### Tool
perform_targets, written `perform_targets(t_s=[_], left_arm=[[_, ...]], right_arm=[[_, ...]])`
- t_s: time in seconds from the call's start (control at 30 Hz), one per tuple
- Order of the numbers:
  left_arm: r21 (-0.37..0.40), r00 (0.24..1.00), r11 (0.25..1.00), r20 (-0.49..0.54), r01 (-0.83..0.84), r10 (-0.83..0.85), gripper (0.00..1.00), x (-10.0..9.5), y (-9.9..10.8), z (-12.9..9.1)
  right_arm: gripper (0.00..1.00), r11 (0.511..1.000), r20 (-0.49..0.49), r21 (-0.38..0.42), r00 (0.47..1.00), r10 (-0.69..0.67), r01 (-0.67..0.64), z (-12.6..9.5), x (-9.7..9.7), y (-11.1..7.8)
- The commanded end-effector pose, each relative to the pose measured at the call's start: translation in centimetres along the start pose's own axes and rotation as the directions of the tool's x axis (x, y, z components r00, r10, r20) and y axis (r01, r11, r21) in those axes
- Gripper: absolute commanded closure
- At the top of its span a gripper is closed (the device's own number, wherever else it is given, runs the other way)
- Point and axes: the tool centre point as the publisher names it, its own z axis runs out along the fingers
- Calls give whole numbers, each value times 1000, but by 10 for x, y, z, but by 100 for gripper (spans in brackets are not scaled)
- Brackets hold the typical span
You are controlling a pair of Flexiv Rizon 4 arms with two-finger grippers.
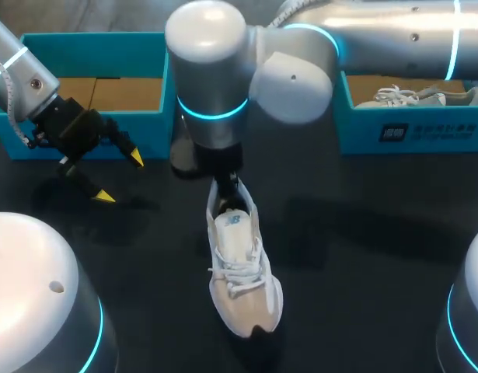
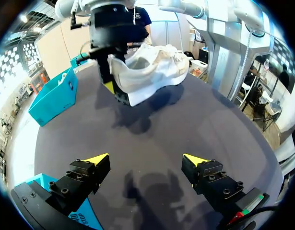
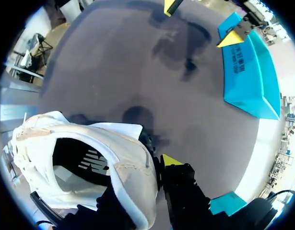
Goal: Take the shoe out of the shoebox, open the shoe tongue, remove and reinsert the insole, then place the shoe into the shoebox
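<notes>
A white lace-up shoe (image 1: 242,264) is at the middle of the dark table, toe toward the front edge. My right gripper (image 1: 223,183) is shut on its heel. In the right wrist view one yellow fingertip (image 3: 169,160) presses the outside of the heel wall of the shoe (image 3: 89,158); the other finger is hidden inside. My left gripper (image 1: 120,179) is open, with nothing in it, in front of the left teal shoebox (image 1: 91,85). In the left wrist view this gripper (image 2: 145,160) faces the shoe (image 2: 152,72) from a distance. I cannot tell whether the sole touches the table.
A second teal shoebox (image 1: 409,128) stands at the back right with another pale shoe (image 1: 425,97) inside. The right arm's big joints (image 1: 207,70) hang over the table's back middle. Dark tabletop (image 1: 363,256) lies bare to the right of the shoe.
</notes>
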Motion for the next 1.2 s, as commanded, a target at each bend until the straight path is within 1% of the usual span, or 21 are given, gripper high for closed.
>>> perform_targets(t_s=[0.03, 0.13, 0.2, 0.77, 0.83, 0.87, 0.97, 1.07, 1.2], left_arm=[[-3, 1000, 1000, -2, 0, 0, 0, 0, 0, -1], [-3, 1000, 1000, -2, 0, 0, 0, 0, 0, -1], [-3, 1000, 1000, -2, 0, 0, 0, 0, 0, -1], [-3, 1000, 1000, -2, 0, 0, 0, 0, 0, -1], [-3, 1000, 1000, -2, 0, 0, 0, 0, 0, -1], [-3, 1000, 1000, -2, 0, 0, 0, 0, 0, -1], [-3, 1000, 1000, -2, 0, 0, 0, 0, 0, -1], [-3, 1000, 1000, -2, 0, 0, 0, 0, 0, -1], [-3, 1000, 1000, -2, 0, 0, 0, 0, 0, -1]], right_arm=[[100, 1000, -3, -1, 1000, 6, -6, -22, -3, -9], [100, 1000, 9, 0, 1000, 25, -25, -33, -8, -13], [100, 999, 0, -9, 999, 52, -52, -41, -13, -20], [100, 999, 0, -9, 999, 52, -52, -41, -13, -20], [100, 996, -5, -11, 996, 84, -84, -47, -19, -21], [100, 994, -5, 4, 994, 106, -105, -50, -22, -23], [100, 989, 1, 13, 989, 149, -149, -60, -30, -31], [100, 978, -9, 39, 978, 206, -206, -66, -40, -39], [100, 964, -21, 39, 965, 263, -262, -70, -52, -51]])
